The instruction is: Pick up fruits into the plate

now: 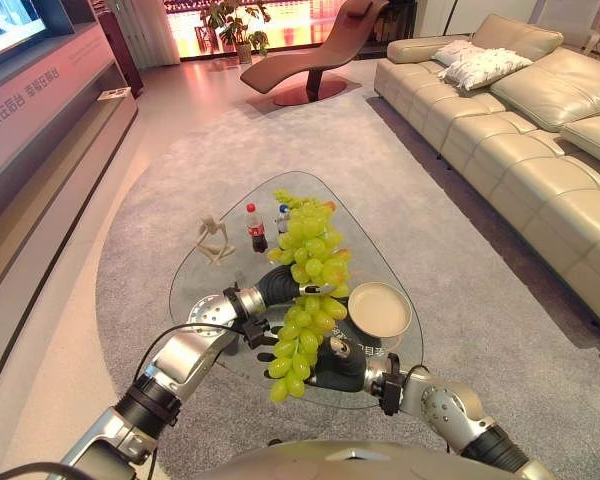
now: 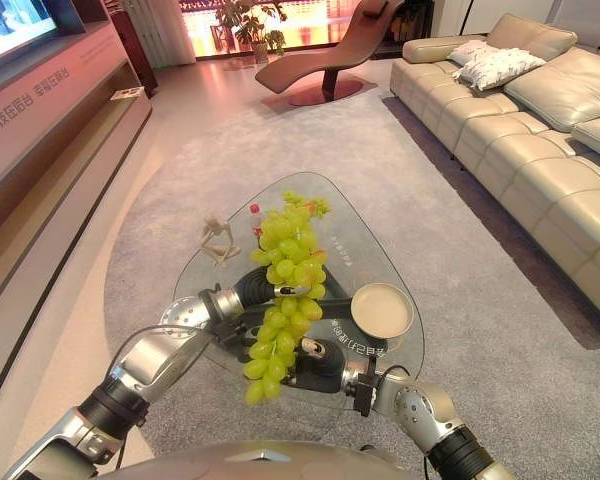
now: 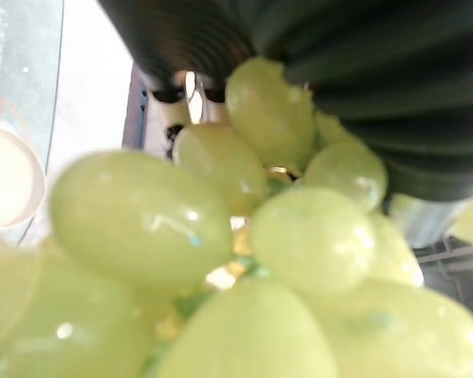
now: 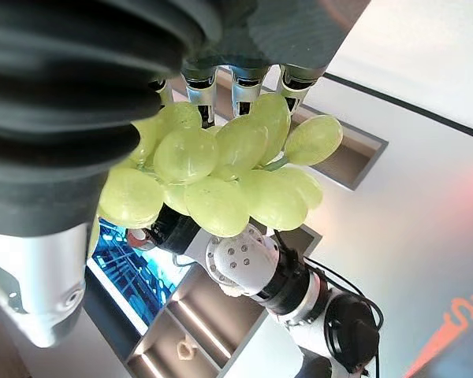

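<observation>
The fingers (image 1: 318, 289) of the left hand (image 1: 280, 288) curl around the middle of a bunch of green grapes (image 1: 308, 290), holding it above the glass desk (image 1: 370, 250). The right hand (image 1: 338, 362) is under the bunch's lower end; whether its fingers grip cannot be told. An empty cream plate (image 1: 379, 309) sits just right of the grapes. Farther off stand a small cola bottle (image 1: 256, 229) and a beige figurine (image 1: 215, 240).

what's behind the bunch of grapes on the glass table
Behind the bunch of green grapes, a small red-capped cola bottle and a second bottle, largely covered by the fruit, stand on the glass table. Anything else directly behind is hidden.
</observation>
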You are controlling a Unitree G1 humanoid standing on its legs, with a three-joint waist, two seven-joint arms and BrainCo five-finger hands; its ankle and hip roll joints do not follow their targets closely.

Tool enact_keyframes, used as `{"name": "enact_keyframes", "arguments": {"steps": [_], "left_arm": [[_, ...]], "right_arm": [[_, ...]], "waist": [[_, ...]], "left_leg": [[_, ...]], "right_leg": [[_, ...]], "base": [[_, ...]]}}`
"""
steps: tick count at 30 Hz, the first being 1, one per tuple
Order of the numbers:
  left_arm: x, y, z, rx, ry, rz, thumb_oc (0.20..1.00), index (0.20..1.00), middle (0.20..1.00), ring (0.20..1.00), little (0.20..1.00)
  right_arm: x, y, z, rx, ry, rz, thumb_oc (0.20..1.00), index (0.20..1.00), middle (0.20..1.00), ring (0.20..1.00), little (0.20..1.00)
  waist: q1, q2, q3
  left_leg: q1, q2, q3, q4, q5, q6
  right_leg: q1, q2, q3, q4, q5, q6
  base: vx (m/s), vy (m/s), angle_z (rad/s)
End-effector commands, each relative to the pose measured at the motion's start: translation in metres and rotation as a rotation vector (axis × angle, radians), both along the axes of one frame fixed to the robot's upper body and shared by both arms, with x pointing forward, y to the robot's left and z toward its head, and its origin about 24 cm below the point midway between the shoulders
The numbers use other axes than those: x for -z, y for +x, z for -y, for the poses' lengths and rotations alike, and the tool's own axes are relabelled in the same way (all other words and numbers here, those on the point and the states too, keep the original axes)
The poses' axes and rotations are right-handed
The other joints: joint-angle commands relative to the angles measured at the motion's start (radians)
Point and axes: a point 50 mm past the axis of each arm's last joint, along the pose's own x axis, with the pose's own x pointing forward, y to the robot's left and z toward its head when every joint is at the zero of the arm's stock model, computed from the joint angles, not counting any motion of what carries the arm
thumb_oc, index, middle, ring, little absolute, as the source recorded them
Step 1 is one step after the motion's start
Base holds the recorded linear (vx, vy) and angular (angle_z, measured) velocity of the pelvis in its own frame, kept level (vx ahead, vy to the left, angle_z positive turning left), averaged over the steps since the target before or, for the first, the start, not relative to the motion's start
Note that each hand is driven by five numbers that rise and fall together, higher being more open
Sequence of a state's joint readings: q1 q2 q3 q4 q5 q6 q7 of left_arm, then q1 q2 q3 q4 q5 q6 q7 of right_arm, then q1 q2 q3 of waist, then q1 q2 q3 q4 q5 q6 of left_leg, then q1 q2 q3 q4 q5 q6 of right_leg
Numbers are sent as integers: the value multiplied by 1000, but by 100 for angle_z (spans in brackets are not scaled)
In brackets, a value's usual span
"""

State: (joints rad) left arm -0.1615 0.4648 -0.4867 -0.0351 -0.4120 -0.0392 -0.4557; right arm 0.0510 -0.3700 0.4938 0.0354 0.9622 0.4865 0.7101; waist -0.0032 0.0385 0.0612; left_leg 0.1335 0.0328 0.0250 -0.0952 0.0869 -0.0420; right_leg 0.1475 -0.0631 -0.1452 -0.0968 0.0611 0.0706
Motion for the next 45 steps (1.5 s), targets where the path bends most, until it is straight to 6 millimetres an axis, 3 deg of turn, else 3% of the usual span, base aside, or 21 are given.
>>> {"name": "enact_keyframes", "arguments": {"steps": [1, 7, 8, 9, 10, 30, 34, 35, 36, 37, 45], "left_arm": [[-18, 15, 4, -38, -97, 39, 200, 200, 200, 200, 200], [-18, 12, 5, -55, -107, 36, 200, 200, 200, 200, 200], [-17, 11, 7, -54, -101, 33, 200, 200, 200, 200, 200], [-16, 12, 8, -55, -98, 31, 200, 200, 200, 200, 200], [-16, 12, 8, -55, -97, 30, 200, 200, 200, 200, 200], [-11, 12, 8, -65, -80, 18, 200, 200, 200, 200, 200], [-8, 14, 4, -106, -86, -3, 200, 200, 200, 200, 200], [-7, 14, 3, -115, -82, -7, 307, 307, 307, 307, 307], [-3, 15, -2, -150, -71, -16, 758, 758, 758, 758, 758], [-2, 15, -3, -161, -64, -18, 1000, 1000, 1000, 1000, 1000], [18, 14, -37, -292, 4, -91, 1000, 1000, 1000, 1000, 1000]], "right_arm": [[-31, 13, -19, 31, 129, 145, 1000, 1000, 1000, 1000, 1000], [-33, 14, -17, 26, 134, 167, 1000, 1000, 1000, 1000, 1000], [-36, 15, -19, 22, 135, 182, 906, 906, 906, 906, 906], [-36, 16, -20, 29, 139, 178, 253, 253, 253, 253, 253], [-36, 16, -20, 31, 139, 178, 200, 200, 200, 200, 200], [-29, 16, -19, 62, 126, 136, 200, 200, 200, 200, 200], [-24, 20, -13, 107, 50, 169, 200, 200, 200, 200, 200], [-23, 21, -11, 114, 30, 179, 200, 200, 200, 200, 200], [-20, 25, -4, 143, -46, 220, 200, 200, 200, 200, 200], [-20, 26, -1, 155, -72, 234, 200, 200, 200, 200, 200], [-15, 40, 49, 287, -305, 319, 200, 200, 200, 200, 200]], "waist": [[5, -41, 23], [8, -43, 27], [10, -44, 32], [11, -45, 31], [11, -45, 31], [9, -45, 26], [7, -45, 28], [7, -45, 28], [5, -46, 29], [4, -46, 29], [-3, -57, 46]], "left_leg": [[99, -30, 36, 14, -199, 22], [98, -27, 36, 15, -199, 23], [99, -28, 36, 14, -199, 23], [100, -28, 36, 13, -200, 23], [100, -28, 36, 12, -200, 23], [98, -24, 43, 8, -196, 19], [97, -21, 49, 8, -195, 17], [97, -21, 50, 8, -195, 17], [96, -19, 54, 8, -194, 16], [95, -19, 54, 8, -193, 16], [91, -13, 65, 8, -189, 14]], "right_leg": [[65, -25, -14, 21, -113, 40], [65, -25, -16, 21, -113, 39], [65, -24, -17, 22, -113, 39], [66, -24, -19, 21, -113, 39], [66, -24, -20, 21, -112, 39], [62, -26, -23, 13, -103, 45], [62, -28, -24, 10, -99, 46], [61, -28, -24, 10, -99, 46], [59, -28, -24, 10, -97, 47], [58, -28, -24, 10, -97, 47], [54, -25, -29, 13, -94, 47]], "base": [[0, 0, 0], [-12, -3, 0], [-49, -15, 0], [-50, -15, 1], [0, 0, 0], [0, 0, 0], [0, 0, 0], [0, 0, 0], [0, 0, 0], [0, 0, 0], [0, 0, 0]]}}
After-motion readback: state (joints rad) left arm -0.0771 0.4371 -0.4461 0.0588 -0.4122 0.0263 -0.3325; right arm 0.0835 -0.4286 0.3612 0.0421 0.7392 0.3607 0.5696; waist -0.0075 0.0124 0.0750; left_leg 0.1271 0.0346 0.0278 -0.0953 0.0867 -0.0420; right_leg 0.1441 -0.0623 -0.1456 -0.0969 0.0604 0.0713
